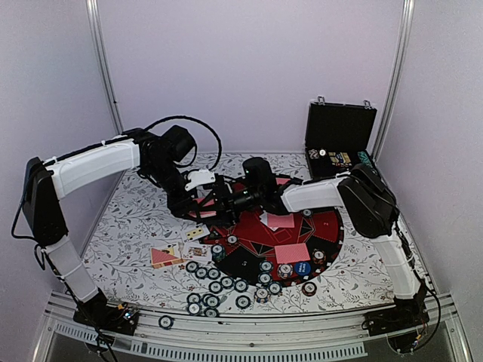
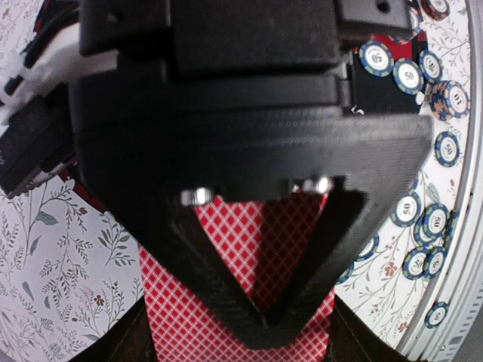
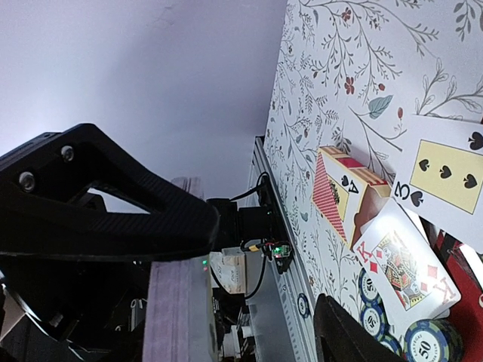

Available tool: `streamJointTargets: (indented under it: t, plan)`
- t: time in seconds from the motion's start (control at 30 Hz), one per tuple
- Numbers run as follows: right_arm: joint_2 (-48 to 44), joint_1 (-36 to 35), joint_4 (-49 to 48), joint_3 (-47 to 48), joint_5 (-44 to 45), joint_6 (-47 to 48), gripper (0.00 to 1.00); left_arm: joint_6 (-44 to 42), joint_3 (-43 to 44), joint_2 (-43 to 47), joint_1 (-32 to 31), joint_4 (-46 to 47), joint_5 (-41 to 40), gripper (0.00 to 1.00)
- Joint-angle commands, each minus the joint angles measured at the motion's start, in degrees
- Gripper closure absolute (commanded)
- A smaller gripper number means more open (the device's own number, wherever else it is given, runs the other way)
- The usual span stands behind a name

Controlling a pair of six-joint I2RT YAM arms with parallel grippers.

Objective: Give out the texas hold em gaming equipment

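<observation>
Three views set around the mat (image 1: 326,226)
Top camera looks down on the whole mat from high at its near side; left wrist sits close over a red-backed card (image 2: 226,302); right wrist looks low past the mat's edge; all share the chips (image 1: 215,286) beside it

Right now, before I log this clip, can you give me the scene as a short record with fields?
left gripper: fingertips apart, red-checked card back behind them; grip on it unclear
right gripper: beside the left one, over the left edge of the mat; jaws unclear
mat: round, red-and-black, pink-backed cards lying on it
face-up cards: red king, three of spades, on floral cloth
chips: blue-white cluster along mat's near edge
case: black, open, far right
</observation>
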State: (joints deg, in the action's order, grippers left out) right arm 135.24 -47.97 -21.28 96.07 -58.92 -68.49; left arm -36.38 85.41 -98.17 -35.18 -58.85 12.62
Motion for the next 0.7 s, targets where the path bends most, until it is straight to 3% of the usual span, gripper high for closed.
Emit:
streamJointTargets:
  t: [0.0,0.23,0.67]
  plan:
    - [2.0,-0.2,-1.4,2.5,-0.2,-0.9,0.38,0.2,1.7,-0.6,0.2,-0.1,0.8,0.52]
    - [1.8,0.7,-1.0,0.0,0.1,-0.3,0.49,0.3,1.6,-0.5,0.2,-0.3,0.7,0.52]
    - [-2.9,3.1,-1.1,-7.9,1.4,2.4,0.56,0.2,1.7,-0.3,0.3,-0.4,0.6,0.52]
